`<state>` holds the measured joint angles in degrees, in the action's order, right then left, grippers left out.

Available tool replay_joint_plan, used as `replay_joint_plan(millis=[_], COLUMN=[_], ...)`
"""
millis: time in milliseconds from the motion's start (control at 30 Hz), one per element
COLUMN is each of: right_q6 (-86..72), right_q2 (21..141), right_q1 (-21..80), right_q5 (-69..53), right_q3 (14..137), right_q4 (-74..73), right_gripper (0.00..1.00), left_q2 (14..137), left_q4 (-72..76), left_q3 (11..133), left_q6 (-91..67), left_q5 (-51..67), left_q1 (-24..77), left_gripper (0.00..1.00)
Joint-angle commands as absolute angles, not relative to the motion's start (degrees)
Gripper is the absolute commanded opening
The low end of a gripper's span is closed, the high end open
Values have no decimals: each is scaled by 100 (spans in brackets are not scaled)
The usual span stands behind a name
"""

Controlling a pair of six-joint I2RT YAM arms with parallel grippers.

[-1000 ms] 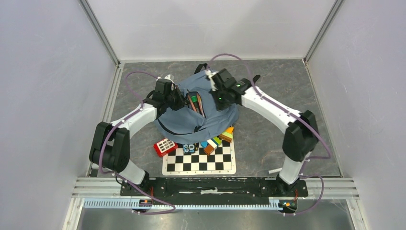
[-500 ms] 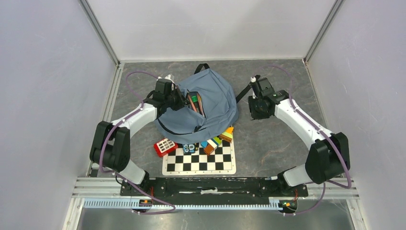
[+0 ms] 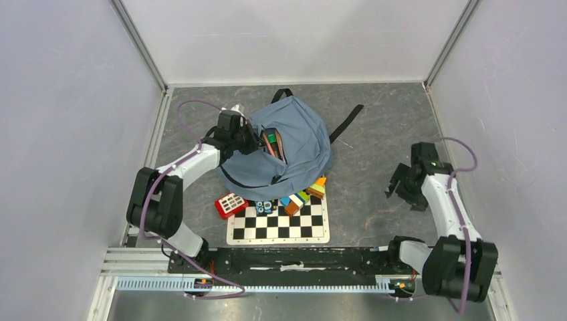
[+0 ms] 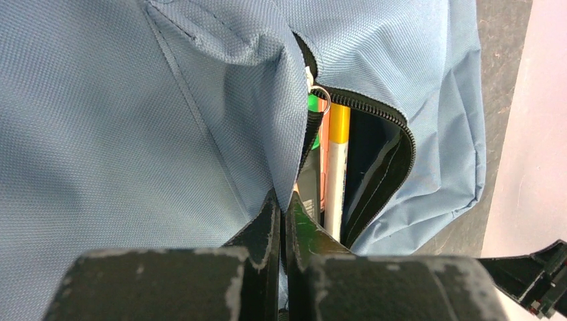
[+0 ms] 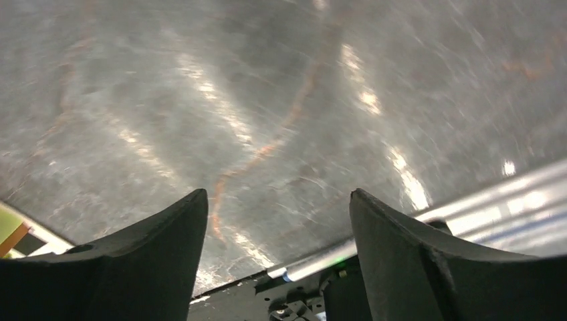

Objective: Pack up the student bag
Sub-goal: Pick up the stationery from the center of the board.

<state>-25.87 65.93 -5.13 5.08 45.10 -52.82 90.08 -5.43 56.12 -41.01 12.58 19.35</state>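
Grey marbled table (image 3: 381, 127), walled in white on three sides; student bag (image 3: 297, 130) lies flat on it, left of centre and toward the far side, near hem at the far edge of the chessboard (image 3: 281, 227); chessboard flat at near centre, between the two arm bases. One black strap (image 3: 346, 124) trails from the bag to the far right, flat on the table. Row of coloured blocks (image 3: 304, 194) along the board's far edge, against the bag's hem, some partly under it; red keypad item (image 3: 231, 204) just off the board's far-left corner; two small blue pieces (image 3: 263, 207) between it and the blocks. Right gripper (image 5: 274, 221) well apart from the bag, over bare table at the right, jaws spread wide, nothing between them; left gripper (image 4: 282, 208) pinched tight on the blue fabric lip at the zip's edge. Main zip open, a dark slit on the bag's left half; inside, side by side, a yellow-capped white marker (image 4: 336, 167), a salmon stick (image 4: 325, 154) and a green item (image 4: 312, 124); deeper contents too dark to tell. Bag's long axis runs far to near; carry loop (image 3: 283, 94) toward the back wall, bottom toward the board; opening faces up and left.
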Motion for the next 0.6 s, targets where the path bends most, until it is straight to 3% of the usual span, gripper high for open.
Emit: replay_joint_plan(millis=[0,200,567], right_q6=[-2953,-3273,-3980], right_q2=[5879,5368,4828], right_q1=[-1292,-2344,-2549], right_q5=[908,647,889], right_q3=[4148,3249,2997], right_q4=[-5880,-6082,-6175], right_gripper=[87,91,83], left_q2=[9192,9225,9291], left_q4=[-575,-659,-806], left_q3=[5676,5799,5893], left_q6=[-3995,-3916,-3790], left_q5=[1803,1925,2123], left_q1=[1984,1982,1978], left_gripper=[2,2,2])
